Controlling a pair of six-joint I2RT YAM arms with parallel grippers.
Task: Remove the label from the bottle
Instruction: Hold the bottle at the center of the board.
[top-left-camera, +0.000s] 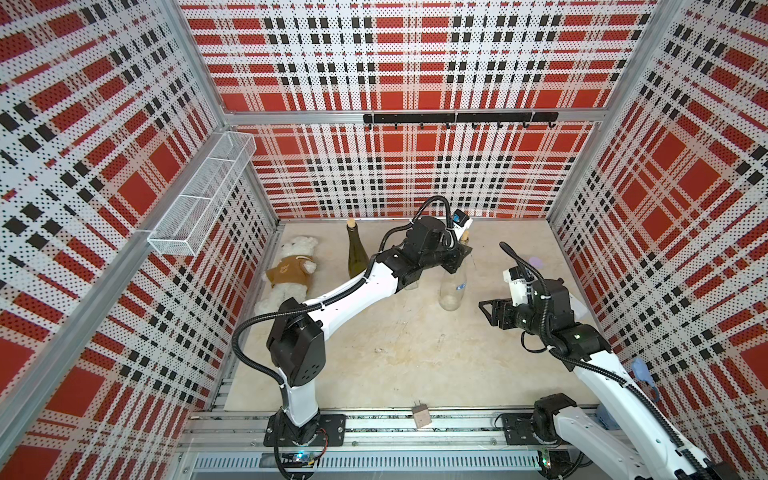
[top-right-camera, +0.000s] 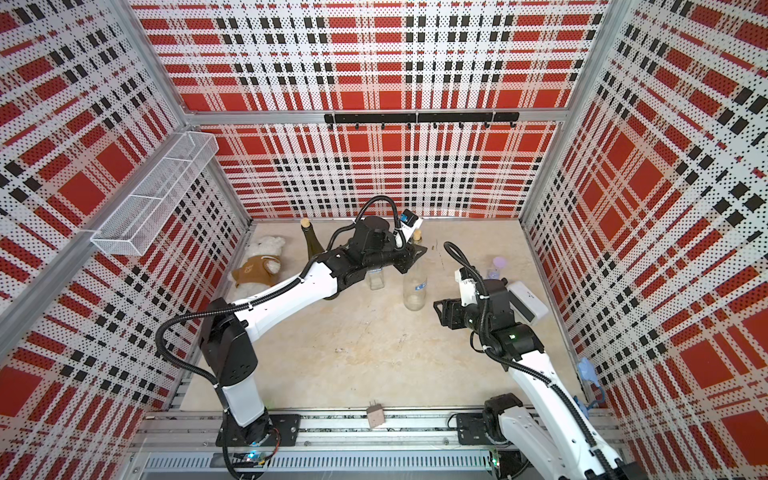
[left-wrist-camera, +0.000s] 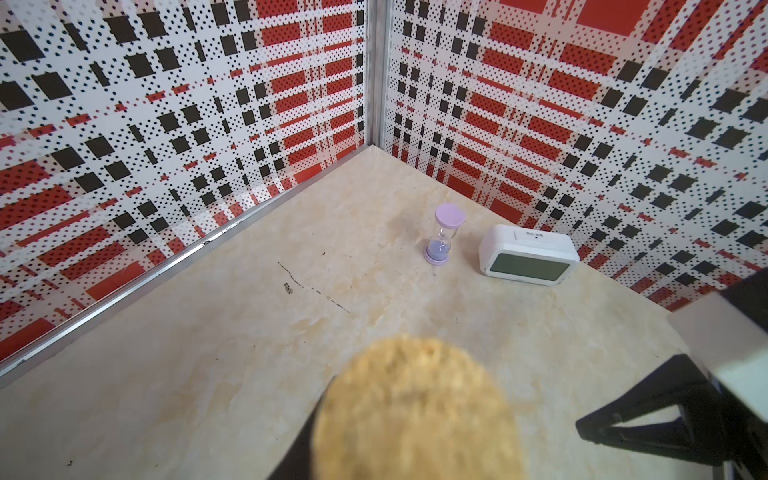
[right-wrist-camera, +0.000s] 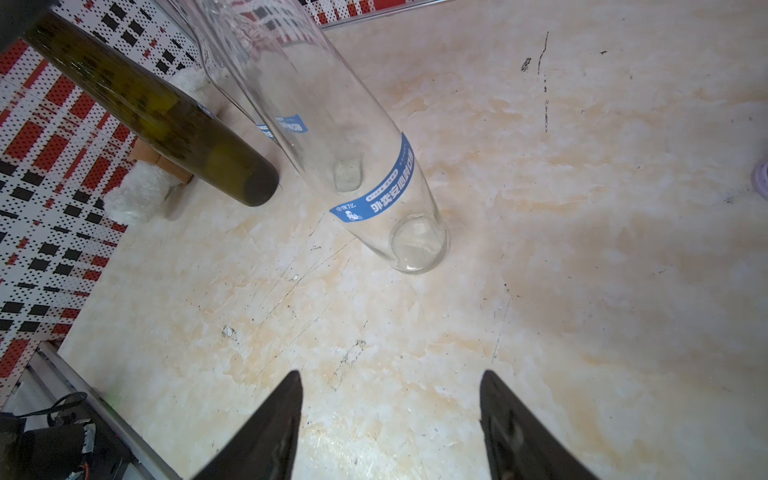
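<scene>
Blue label (right-wrist-camera: 384, 183) wrapped low round the clear glass bottle (right-wrist-camera: 332, 124), not yet peeled. Upright on the tabletop (top-left-camera: 395, 357), just off centre toward 3 o'clock, cork (left-wrist-camera: 415, 411) in. Left end effector (top-left-camera: 459, 254) at the neck from 8 o'clock, clamp impossible to confirm. Right end effector (right-wrist-camera: 390, 376) at the bottle's 3 o'clock, near, spread, empty. Seemingly the bracing step; next, probably pinching a label edge and pulling.

Tabletop (top-left-camera: 395, 353), labelled bottle (top-left-camera: 452, 286), teddy (top-left-camera: 291, 266), hourglass (left-wrist-camera: 442, 235), clock (left-wrist-camera: 528, 255)
</scene>
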